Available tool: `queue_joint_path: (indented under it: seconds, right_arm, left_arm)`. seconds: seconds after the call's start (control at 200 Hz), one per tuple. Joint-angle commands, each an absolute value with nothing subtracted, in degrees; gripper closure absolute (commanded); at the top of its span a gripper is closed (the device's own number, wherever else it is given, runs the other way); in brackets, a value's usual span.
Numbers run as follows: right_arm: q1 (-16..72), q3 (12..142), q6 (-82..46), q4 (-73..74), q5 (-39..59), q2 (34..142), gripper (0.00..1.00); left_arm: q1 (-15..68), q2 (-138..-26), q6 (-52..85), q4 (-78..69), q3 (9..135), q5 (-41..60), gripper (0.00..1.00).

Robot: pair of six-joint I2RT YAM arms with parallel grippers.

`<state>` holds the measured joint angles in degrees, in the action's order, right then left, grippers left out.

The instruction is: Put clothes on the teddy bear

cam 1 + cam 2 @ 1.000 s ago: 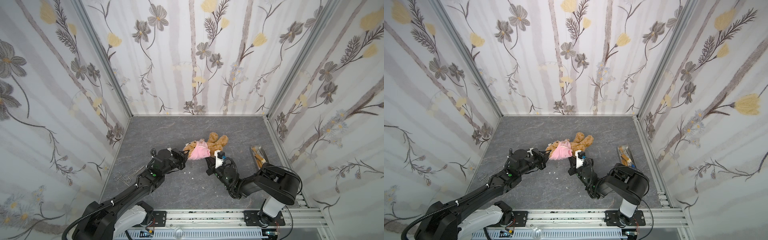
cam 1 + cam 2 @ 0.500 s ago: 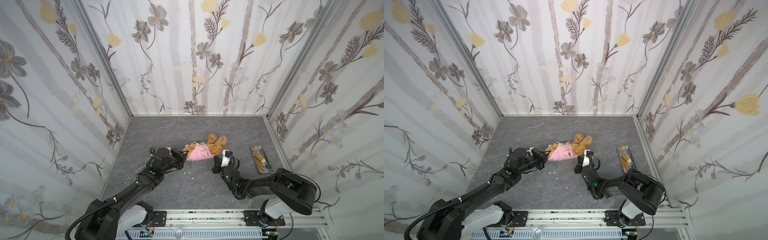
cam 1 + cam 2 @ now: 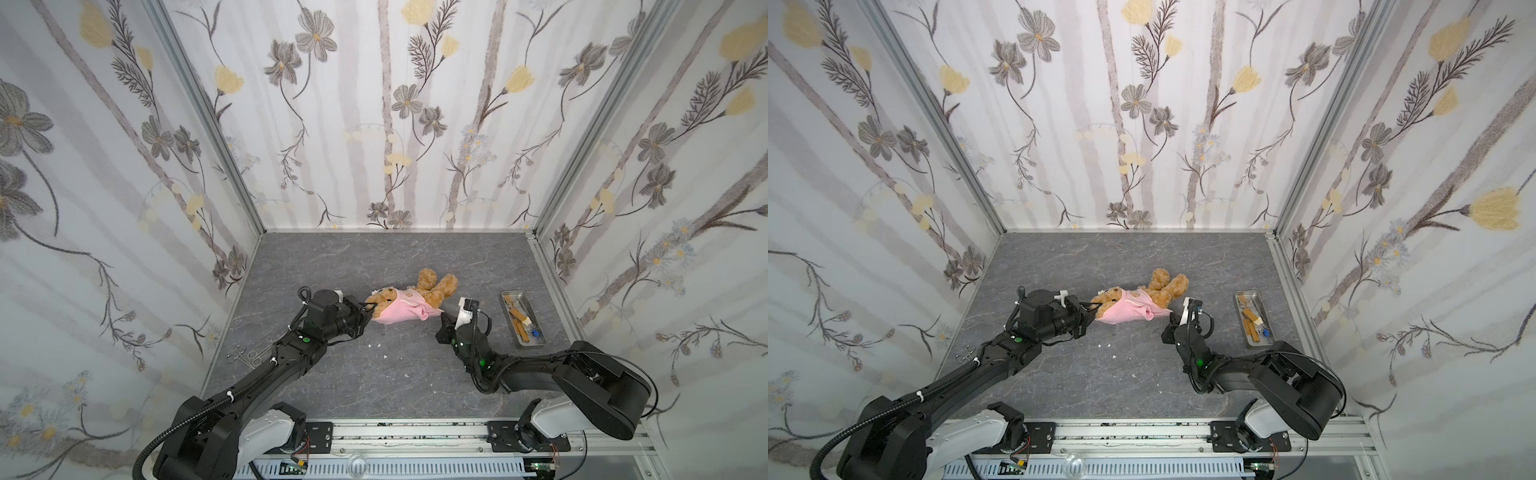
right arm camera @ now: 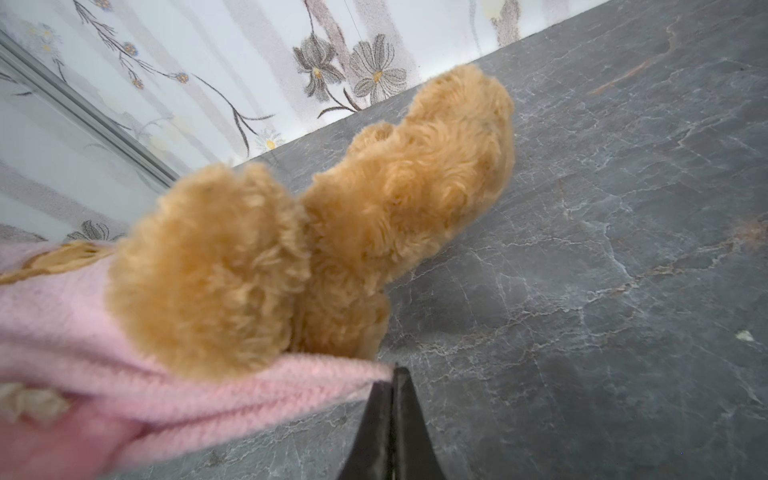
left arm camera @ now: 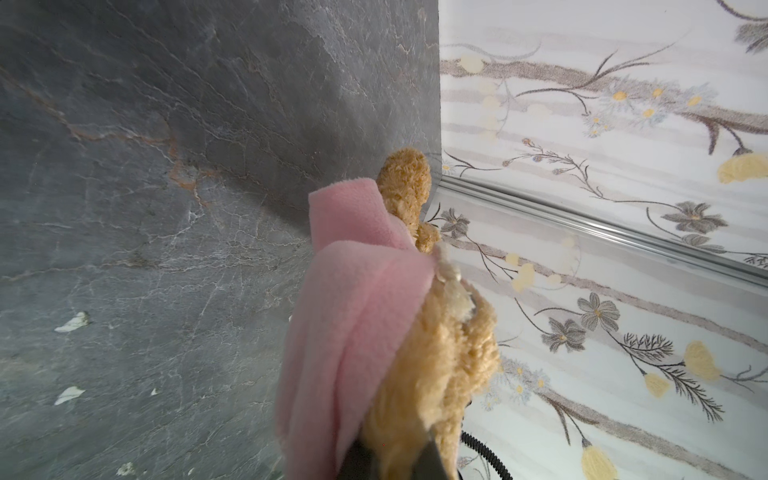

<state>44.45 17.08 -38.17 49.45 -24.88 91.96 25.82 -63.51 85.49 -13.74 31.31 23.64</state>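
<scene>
The teddy bear lies on the grey floor, head toward my left arm and legs toward the back right. A pink hoodie covers its torso. My left gripper is shut on the golden fur at the bear's head; in the left wrist view the fur fills the left gripper beside the hoodie. My right gripper is shut on the hoodie's hem, drawn taut below the bear's legs.
A metal tray of small tools sits at the right by the wall. Metal forceps lie at the left wall. Small white scraps dot the floor in front of the bear. Flowered walls enclose three sides.
My right gripper has moved to the right with the hoodie's hem, stretching the pink cloth along the bear's body. The left gripper has kept its hold at the head.
</scene>
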Motion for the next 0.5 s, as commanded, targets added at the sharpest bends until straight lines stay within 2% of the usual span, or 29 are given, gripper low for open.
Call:
queue_joint_path:
  seconds: [0.0, 0.24, 0.39, 0.495]
  right_arm:
    - [41.6, 16.2, -40.0, 41.3, -31.1, 91.8, 1.00]
    - [40.2, 14.5, -34.7, 43.2, -24.2, 89.6, 1.00]
    - [40.1, 14.9, -25.2, 44.5, -12.0, 87.4, 1.00]
    - [40.1, 16.1, -21.1, 39.6, -3.4, 82.6, 0.77]
  left_arm:
    - [24.8, -64.2, 78.8, -14.6, 32.5, 20.4, 1.00]
    - [24.1, -66.6, 73.5, -19.1, 33.2, 24.0, 1.00]
    - [24.0, -67.5, 69.3, -23.2, 33.2, 25.3, 1.00]
    - [24.0, -68.7, 60.8, -24.9, 33.9, 28.3, 1.00]
